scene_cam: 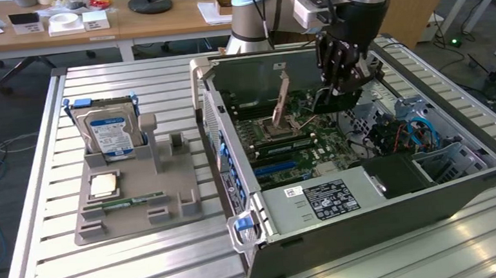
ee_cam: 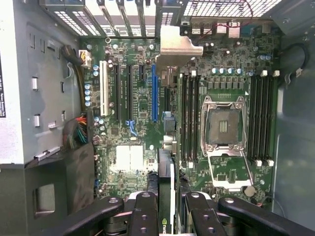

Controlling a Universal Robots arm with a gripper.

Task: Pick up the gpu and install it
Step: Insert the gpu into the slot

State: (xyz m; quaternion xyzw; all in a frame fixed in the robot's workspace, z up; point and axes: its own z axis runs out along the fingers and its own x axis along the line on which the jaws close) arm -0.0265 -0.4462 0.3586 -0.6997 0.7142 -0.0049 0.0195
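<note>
My gripper (scene_cam: 341, 81) hangs inside the open computer case (scene_cam: 231, 146), shut on the gpu (scene_cam: 335, 101), a dark card gripped by its upper edge. In the wrist view the gripper (ee_cam: 167, 209) holds the gpu (ee_cam: 166, 182) edge-on between its black fingers (ee_cam: 142, 211). The card's silver bracket (ee_cam: 178, 46) points at the case's rear slot openings. The card hovers above the green motherboard (ee_cam: 133, 103), beside the long blue slot (ee_cam: 154, 93) and apart from it.
The CPU socket (ee_cam: 224, 125) with its raised lever and the memory slots (ee_cam: 261, 118) lie beside the card. A bundle of cables (scene_cam: 399, 136) fills the case's front end. On the slatted table a grey holder (scene_cam: 179, 204) carries a hard drive (scene_cam: 110, 131) and a memory stick (scene_cam: 135, 201).
</note>
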